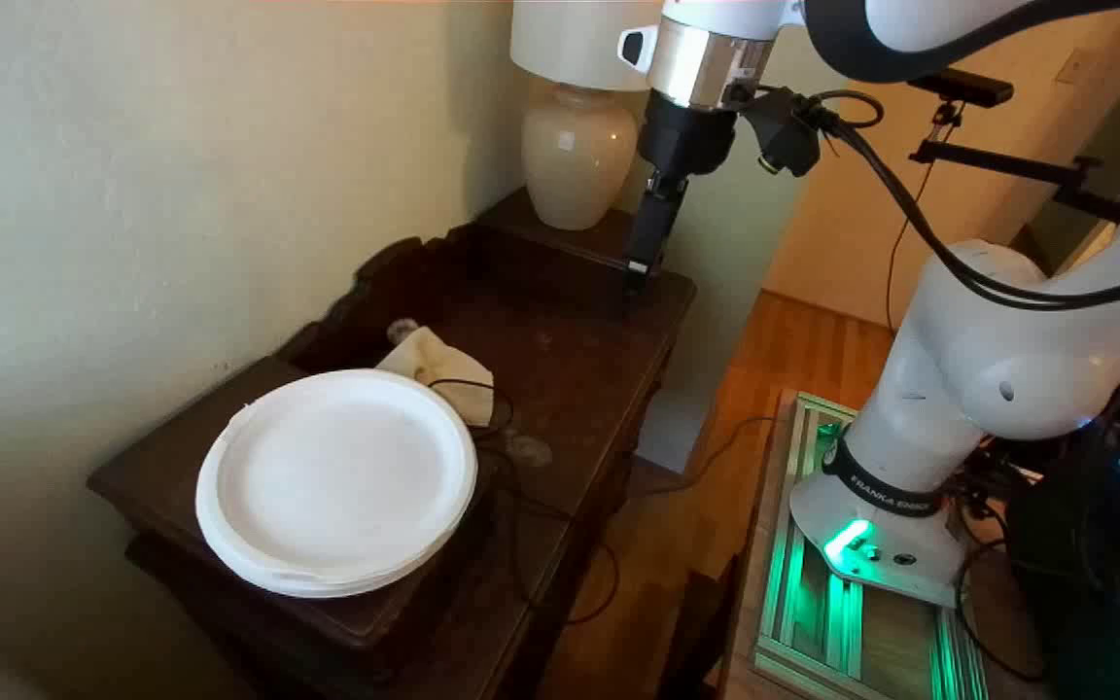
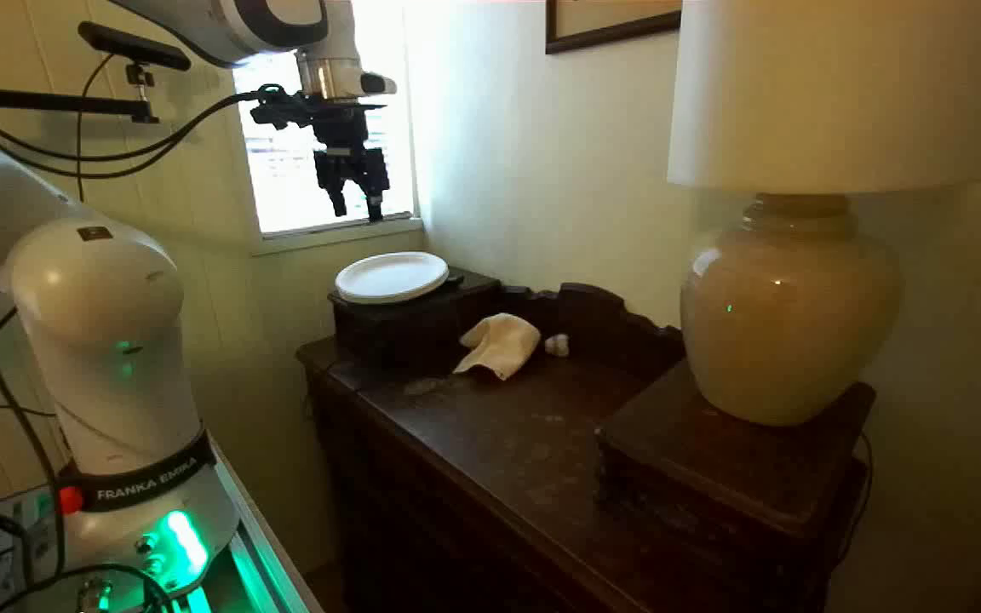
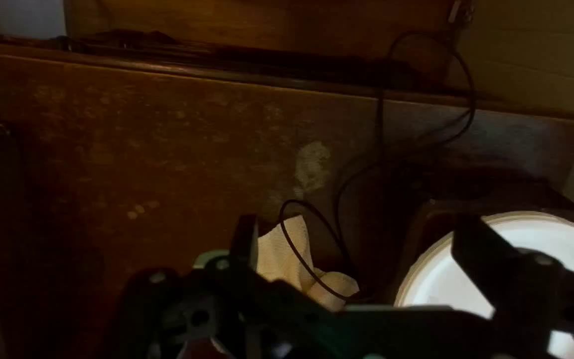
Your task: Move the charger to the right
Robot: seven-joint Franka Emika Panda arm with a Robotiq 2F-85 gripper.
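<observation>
The charger is a small off-white lumpy bundle on the dark dresser beside the cream cloth, seen in both exterior views (image 1: 402, 331) (image 2: 557, 345). It does not show in the wrist view, where the gripper body may hide it. My gripper (image 2: 357, 214) hangs high above the dresser, apart from everything, pointing down. It also shows edge-on in an exterior view (image 1: 634, 287). In the wrist view my gripper (image 3: 364, 244) has its two fingers wide apart with nothing held between them; the cloth and the plate lie well below.
A cream cloth (image 2: 503, 345) lies next to the charger, with a thin black cable (image 3: 337, 234) looped over it. A white plate (image 1: 336, 476) sits on the dresser's raised end. A lamp with a bulbous base (image 2: 788, 315) stands on the opposite raised end. A wall runs behind the dresser (image 2: 533, 426).
</observation>
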